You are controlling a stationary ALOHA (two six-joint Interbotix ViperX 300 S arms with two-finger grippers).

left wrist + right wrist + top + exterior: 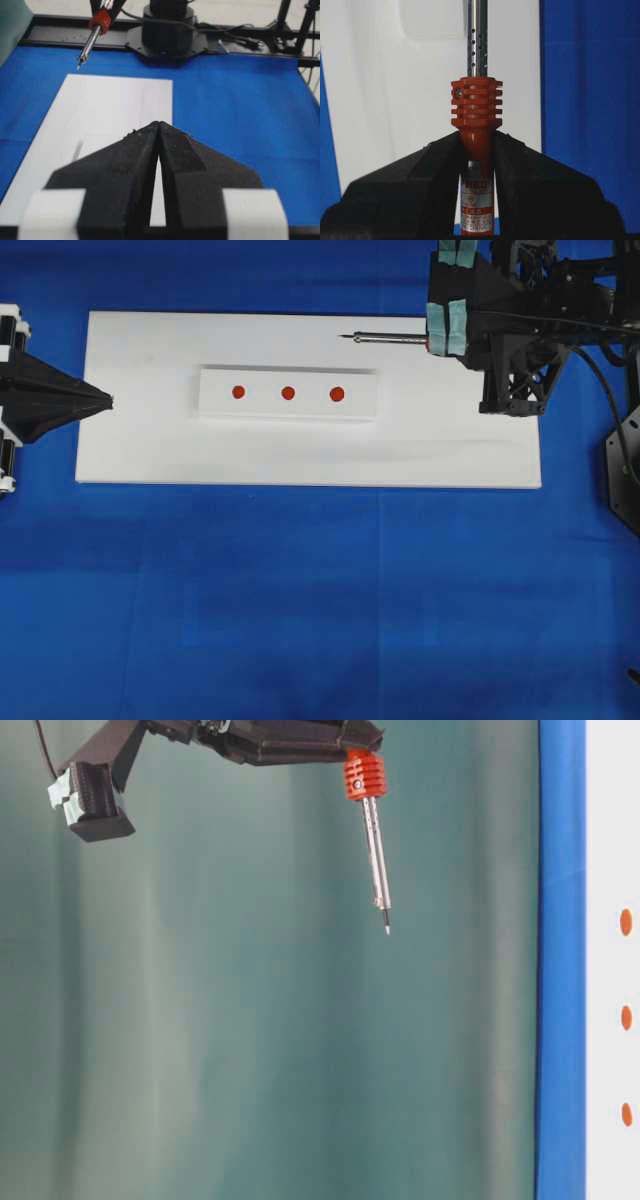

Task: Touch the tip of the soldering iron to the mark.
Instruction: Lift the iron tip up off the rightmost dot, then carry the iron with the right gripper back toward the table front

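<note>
Soldering iron (476, 130) tip cut off by top edge in right wrist view.

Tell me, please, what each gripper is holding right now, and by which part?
The right gripper clamps the soldering iron by its orange-red handle, just below the ribbed collar. The left gripper is shut and holds nothing.

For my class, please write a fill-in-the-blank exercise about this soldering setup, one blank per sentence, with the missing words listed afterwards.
1. The right gripper is shut on the handle of the ____.
2. The white block shows a row of ____ red dots.
3. The soldering iron is held ____ the board, touching no dot.
4. The left gripper has its jaws ____.

Missing words: soldering iron; three; above; shut
</note>
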